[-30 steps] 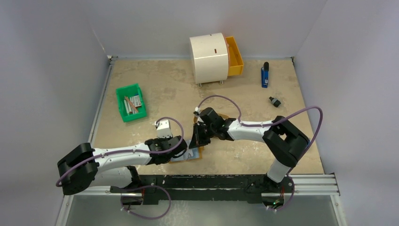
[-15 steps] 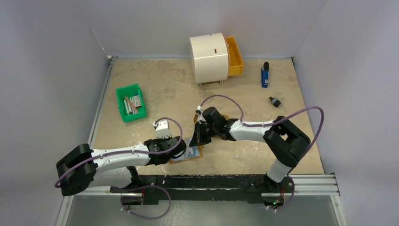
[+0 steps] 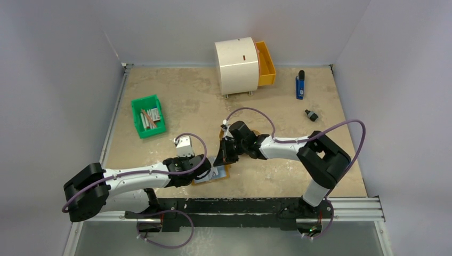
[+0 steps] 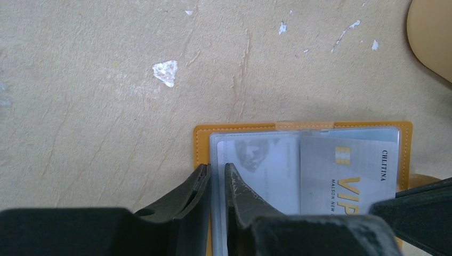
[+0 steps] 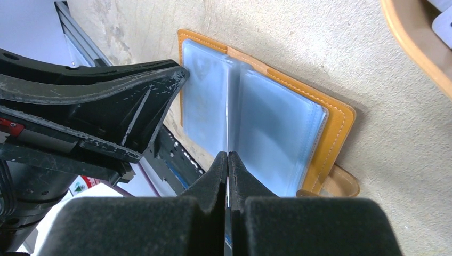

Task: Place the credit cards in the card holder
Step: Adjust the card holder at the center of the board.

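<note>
The orange-tan card holder [image 4: 201, 133] lies open on the table near its front edge, clear sleeves up. My left gripper [image 4: 216, 169] is shut on the left edge of the holder and its sleeve. One credit card [image 4: 266, 170] with a faint portrait sits inside the left sleeve. A grey VIP credit card [image 4: 346, 160] lies at the right sleeve, and my right gripper [image 5: 228, 156] is shut on it; from the right wrist it shows edge-on as a thin white line. In the top view both grippers meet over the holder [image 3: 217, 175].
A tan oval tray [image 5: 416, 37] lies just beyond the holder, under the right arm. A green bin [image 3: 148, 116] with sticks stands at the left. A white cabinet [image 3: 237, 65] with an open orange drawer [image 3: 265, 63] is at the back. A blue object [image 3: 300, 85] lies at back right.
The right gripper has edged slightly left toward the holder with the card. The left gripper has stayed in place and keeps its grip.
</note>
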`<action>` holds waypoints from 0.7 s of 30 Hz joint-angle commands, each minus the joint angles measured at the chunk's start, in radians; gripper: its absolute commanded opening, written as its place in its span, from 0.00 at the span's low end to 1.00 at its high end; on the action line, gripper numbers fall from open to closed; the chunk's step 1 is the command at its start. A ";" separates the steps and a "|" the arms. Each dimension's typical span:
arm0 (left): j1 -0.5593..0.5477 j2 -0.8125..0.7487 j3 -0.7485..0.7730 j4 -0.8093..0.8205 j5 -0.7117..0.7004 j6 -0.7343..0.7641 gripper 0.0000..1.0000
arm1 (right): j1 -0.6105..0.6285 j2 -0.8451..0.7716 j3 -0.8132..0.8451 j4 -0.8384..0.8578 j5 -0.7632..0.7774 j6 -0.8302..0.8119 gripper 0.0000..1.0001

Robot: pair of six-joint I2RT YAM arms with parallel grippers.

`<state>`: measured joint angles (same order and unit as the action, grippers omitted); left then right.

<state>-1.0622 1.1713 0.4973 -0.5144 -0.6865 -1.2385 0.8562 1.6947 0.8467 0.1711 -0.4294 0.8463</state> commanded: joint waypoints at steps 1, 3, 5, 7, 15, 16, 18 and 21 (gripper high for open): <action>0.003 -0.009 0.000 -0.027 -0.011 -0.012 0.14 | -0.001 0.013 0.008 0.037 -0.042 0.015 0.00; 0.004 -0.009 -0.003 -0.026 -0.010 -0.013 0.14 | 0.000 0.020 0.009 0.040 -0.048 0.022 0.00; 0.004 -0.009 -0.005 -0.023 -0.009 -0.015 0.14 | 0.000 0.027 0.009 0.042 -0.053 0.030 0.00; 0.004 -0.009 -0.006 -0.023 -0.008 -0.016 0.14 | 0.000 0.035 0.008 0.047 -0.058 0.037 0.00; 0.004 -0.011 -0.009 -0.026 -0.007 -0.016 0.14 | 0.000 0.043 -0.004 0.051 -0.088 0.077 0.00; 0.004 -0.012 -0.010 -0.027 -0.008 -0.016 0.14 | -0.001 0.039 -0.007 0.044 -0.089 0.078 0.00; 0.004 -0.015 -0.011 -0.028 -0.008 -0.018 0.14 | 0.000 0.029 -0.016 0.036 -0.090 0.079 0.00; 0.004 -0.019 -0.015 -0.030 -0.010 -0.019 0.13 | -0.001 0.010 -0.039 0.036 -0.088 0.077 0.00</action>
<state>-1.0615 1.1683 0.4969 -0.5240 -0.6914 -1.2385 0.8558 1.7306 0.8391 0.1978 -0.4904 0.9108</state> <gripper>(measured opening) 0.138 0.004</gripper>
